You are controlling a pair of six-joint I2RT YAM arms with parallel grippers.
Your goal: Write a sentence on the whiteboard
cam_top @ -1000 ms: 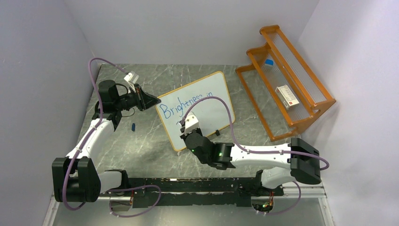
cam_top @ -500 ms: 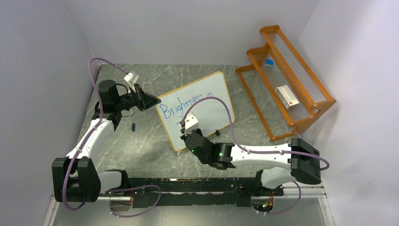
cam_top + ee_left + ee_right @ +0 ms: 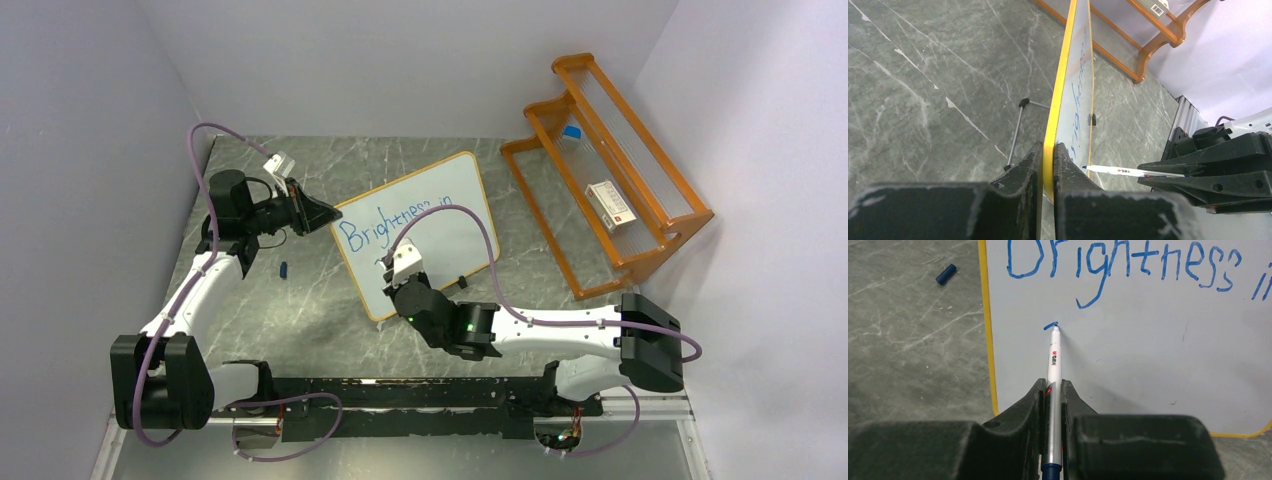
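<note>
Legibly lettered in blue on the whiteboard (image 3: 415, 235): the sentence (image 3: 395, 222), first line "Brightness in" in the top external view, cropped to "Brightness i" in the right wrist view. Below the "g", only a short blue stroke (image 3: 1050, 326) of a second line. On the white barrel of the marker (image 3: 1053, 355), red print too small to read with certainty.

Marker pinched between the pressed-together fingers of the right gripper (image 3: 1052, 382), tip touching the board at that stroke. Board clamped edge-on by the left gripper (image 3: 1048, 150), fingers closed against both faces of the yellow-orange frame at its left side. Propped up near the table's centre, between the two grippers.

Shown only by the left wrist view: wire prop (image 3: 1016, 131) behind the board.

Shown only by the top and right wrist views: blue cap (image 3: 946, 274) lying on the grey marbled table (image 3: 300, 320), left of the board and apart from it.

Far right in the top view: orange rack (image 3: 655, 215) holding a white box (image 3: 610, 205) with a red label, text unreadable.
</note>
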